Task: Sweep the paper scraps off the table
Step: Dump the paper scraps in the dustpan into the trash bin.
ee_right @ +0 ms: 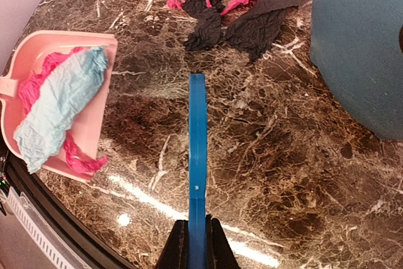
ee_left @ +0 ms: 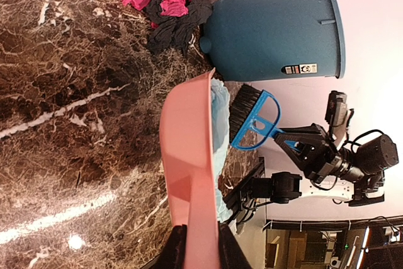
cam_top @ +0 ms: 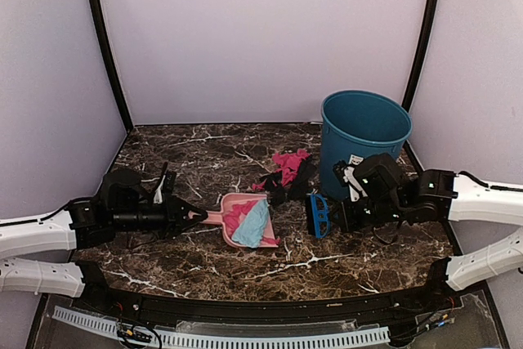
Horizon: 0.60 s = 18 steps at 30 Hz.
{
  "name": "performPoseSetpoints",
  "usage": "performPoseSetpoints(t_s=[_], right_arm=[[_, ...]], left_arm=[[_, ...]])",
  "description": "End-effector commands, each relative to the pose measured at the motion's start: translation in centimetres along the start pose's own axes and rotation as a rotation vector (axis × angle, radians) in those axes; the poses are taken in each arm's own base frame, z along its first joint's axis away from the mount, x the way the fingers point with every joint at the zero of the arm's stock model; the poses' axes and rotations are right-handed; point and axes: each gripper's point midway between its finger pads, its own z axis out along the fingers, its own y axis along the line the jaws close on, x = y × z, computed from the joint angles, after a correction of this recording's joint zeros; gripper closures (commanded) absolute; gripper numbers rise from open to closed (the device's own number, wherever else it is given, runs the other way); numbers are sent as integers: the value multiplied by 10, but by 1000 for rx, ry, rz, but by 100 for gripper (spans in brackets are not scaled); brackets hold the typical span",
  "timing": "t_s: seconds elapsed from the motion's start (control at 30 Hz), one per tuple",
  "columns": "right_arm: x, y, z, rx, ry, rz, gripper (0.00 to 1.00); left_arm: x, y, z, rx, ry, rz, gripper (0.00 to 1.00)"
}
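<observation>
Left claw: clamped on pale-pink plastic dustpan handle.
Right claw: clamped on small blue hand brush.
Paper scraps: pink-black heap on dark marbled counter beside teal plastic bucket; others inside dustpan.

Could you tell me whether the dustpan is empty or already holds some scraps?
Loaded: the dustpan holds a light blue scrap over pink scraps. Other pink and black scraps lie on the table outside it.
</observation>
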Motion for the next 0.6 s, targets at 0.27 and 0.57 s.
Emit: performPoseSetpoints(t_s=[0.27,0.57], right_arm=[[6,-23,-1,74,-25,70,100],[11,-29,-2,79,-34,85,100]], left_arm=[[-30,-60,1,114,-50,56,100],[-49,-101,-1,158,-73,104,100]])
